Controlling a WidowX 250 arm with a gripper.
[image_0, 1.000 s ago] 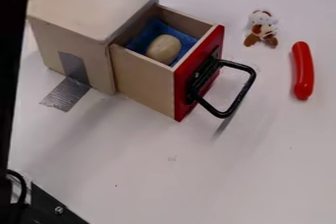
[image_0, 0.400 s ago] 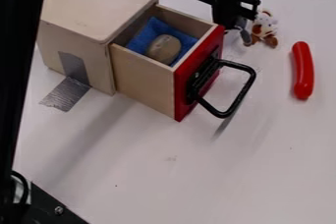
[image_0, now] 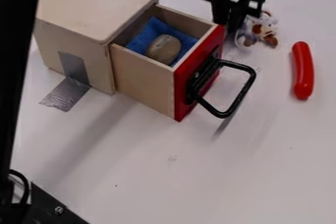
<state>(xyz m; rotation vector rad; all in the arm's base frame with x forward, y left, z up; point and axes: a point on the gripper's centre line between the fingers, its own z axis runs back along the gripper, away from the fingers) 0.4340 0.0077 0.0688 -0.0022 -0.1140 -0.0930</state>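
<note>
The drawer (image_0: pixel 146 79) by the gripper (image_0: pixel 231 31) is already pulled out, but the little toy (image_0: pixel 266 33) is left outside. Whether the gripper is open or closed cannot be told.

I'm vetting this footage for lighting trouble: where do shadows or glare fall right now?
Camera view: a long, soft shadow crosses the white table in front of the wooden box; a narrow, darker one lies below the black handle; the silver tape has a slight sheen; the gripper looks nearly black.
</note>
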